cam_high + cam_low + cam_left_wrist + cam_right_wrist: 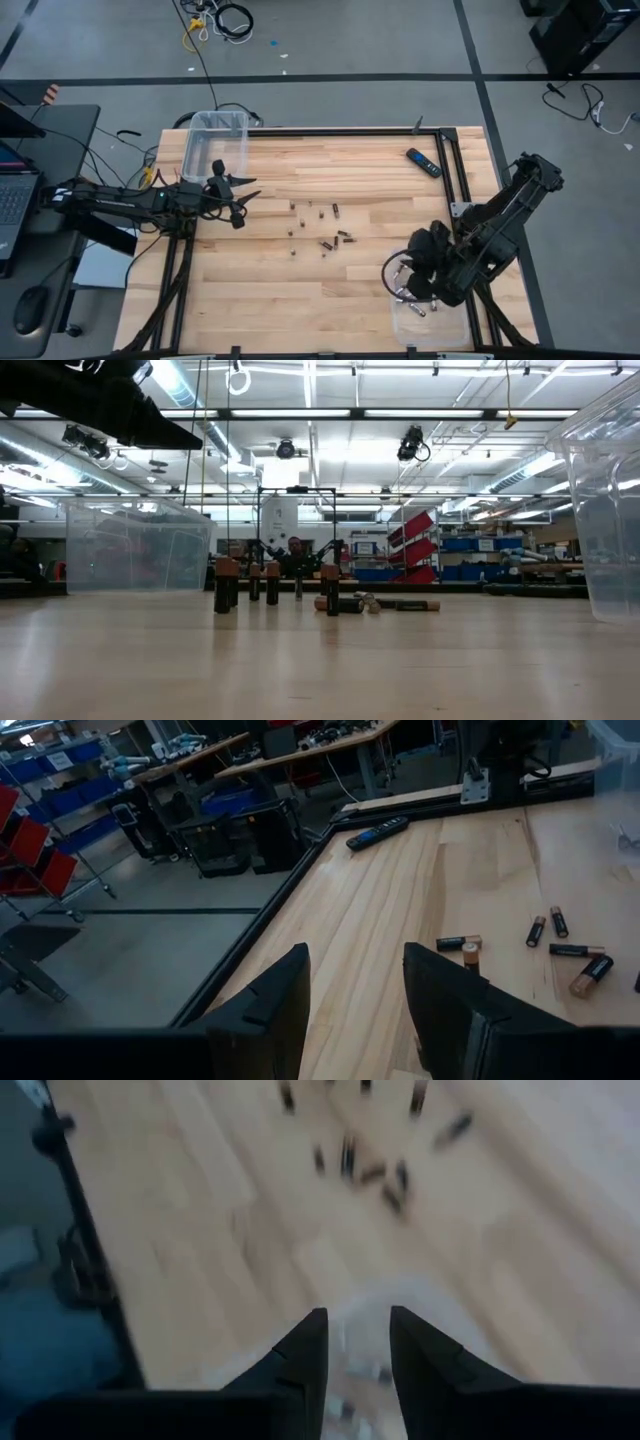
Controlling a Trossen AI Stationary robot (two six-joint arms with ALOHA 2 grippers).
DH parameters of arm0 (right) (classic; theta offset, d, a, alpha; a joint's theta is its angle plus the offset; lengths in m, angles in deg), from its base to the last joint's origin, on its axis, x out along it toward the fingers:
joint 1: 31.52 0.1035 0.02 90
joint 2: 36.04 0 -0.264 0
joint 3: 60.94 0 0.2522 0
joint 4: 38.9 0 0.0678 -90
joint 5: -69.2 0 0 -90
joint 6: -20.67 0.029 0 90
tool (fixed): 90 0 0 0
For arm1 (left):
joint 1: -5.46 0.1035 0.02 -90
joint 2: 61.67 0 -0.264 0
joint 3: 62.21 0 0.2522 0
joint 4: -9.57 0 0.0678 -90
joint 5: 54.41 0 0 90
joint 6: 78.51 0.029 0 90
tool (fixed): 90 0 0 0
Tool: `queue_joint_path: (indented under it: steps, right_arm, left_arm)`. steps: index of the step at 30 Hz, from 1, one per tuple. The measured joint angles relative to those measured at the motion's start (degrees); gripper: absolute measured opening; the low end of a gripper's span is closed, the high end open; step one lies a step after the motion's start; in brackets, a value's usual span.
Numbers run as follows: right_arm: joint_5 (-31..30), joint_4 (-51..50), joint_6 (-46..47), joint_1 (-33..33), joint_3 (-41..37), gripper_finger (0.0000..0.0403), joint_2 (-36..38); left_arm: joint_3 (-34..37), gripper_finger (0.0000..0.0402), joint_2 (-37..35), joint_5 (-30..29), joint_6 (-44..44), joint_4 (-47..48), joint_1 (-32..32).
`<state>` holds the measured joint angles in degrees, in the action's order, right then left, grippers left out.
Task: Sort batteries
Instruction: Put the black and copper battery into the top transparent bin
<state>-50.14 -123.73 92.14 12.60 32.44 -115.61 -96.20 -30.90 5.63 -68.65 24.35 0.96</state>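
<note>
Batteries (322, 228) scattered mid-table, some upright, some lying. Right gripper (357, 1342) above clear bin (405, 322) at table's near right corner, fingers parted, empty. Left gripper (355, 982) by far-left bin (215, 140), open, empty.

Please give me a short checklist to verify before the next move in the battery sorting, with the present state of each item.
1. Left gripper open and empty: ok.
2. Right gripper open, nothing between its fingers: ok.
3. Right gripper is above the clear bin at the table's right: ok.
4. Batteries remain at the table's middle: ok, several stand, others lie.
5. Which battery types each bin holds: cannot tell.
</note>
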Motion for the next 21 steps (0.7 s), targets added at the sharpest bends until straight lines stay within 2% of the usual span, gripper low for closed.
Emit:
queue_joint_path:
  steps: [4,11,17,21]
  right_arm:
    - [-3.5,3.7,-9.7,-4.6,0.0,0.0094,0.0]
    - [-3.6,15.4,-35.4,-15.9,0.0,0.0094,-1.0]
    - [4.0,26.4,-51.2,-24.1,0.0,0.0094,-6.7]
    - [8.6,32.4,-56.7,-26.9,0.0,0.0097,-12.0]
  left_arm:
    - [0.0,0.0161,0.0,0.0,-1.2,0.1,0.0]
    - [0.0,0.0161,0.0,0.0,-4.7,0.2,0.0]
    - [0.0,0.0161,0.8,0.1,-7.1,0.2,0.0]
    - [0.0,0.0161,1.6,0.2,-8.3,0.3,0.0]
